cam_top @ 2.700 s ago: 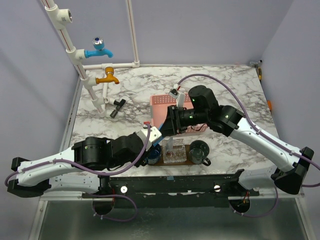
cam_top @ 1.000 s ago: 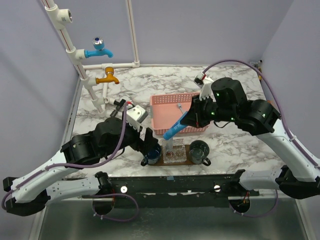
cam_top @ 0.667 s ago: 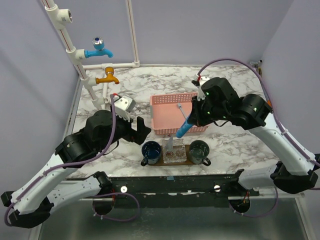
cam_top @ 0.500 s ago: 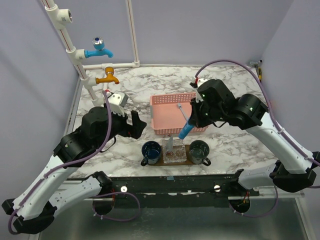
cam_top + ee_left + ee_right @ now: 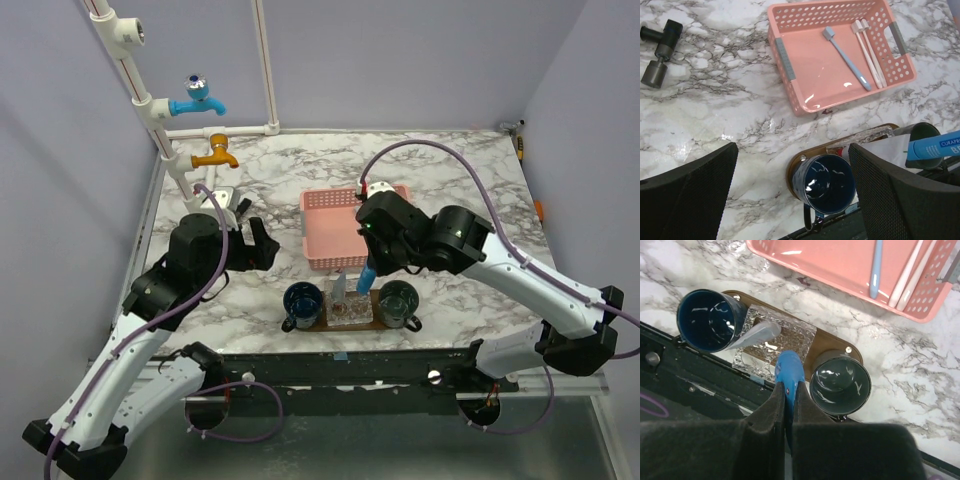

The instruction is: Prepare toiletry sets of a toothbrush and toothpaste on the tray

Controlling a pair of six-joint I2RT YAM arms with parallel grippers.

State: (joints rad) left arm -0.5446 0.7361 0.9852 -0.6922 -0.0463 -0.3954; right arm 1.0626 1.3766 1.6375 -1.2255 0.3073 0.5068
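The dark wooden tray (image 5: 832, 342) holds a dark blue mug (image 5: 705, 320), a clear glass dish (image 5: 795, 332) and a green mug (image 5: 840, 385). A pale toothpaste tube (image 5: 757, 335) stands in the dish. My right gripper (image 5: 790, 390) is shut on a blue toothpaste tube (image 5: 789, 371), which hangs just above the tray between the dish and the green mug. My left gripper (image 5: 794, 150) is open and empty, raised left of the tray (image 5: 350, 322). A light-blue toothbrush (image 5: 847, 57) and two whitish toothbrushes (image 5: 870, 52) lie in the pink basket (image 5: 790, 75).
The pink basket (image 5: 320, 215) stands right behind the tray. A black tool (image 5: 660, 52) lies on the marble to the far left. A white pipe frame with a blue tap (image 5: 195, 98) and a yellow tap (image 5: 215, 155) stands at the back left.
My left arm has drawn back from the tray, up and to the left, its jaws opening much wider. My right gripper has carried the blue tube from over the basket down to the tray.
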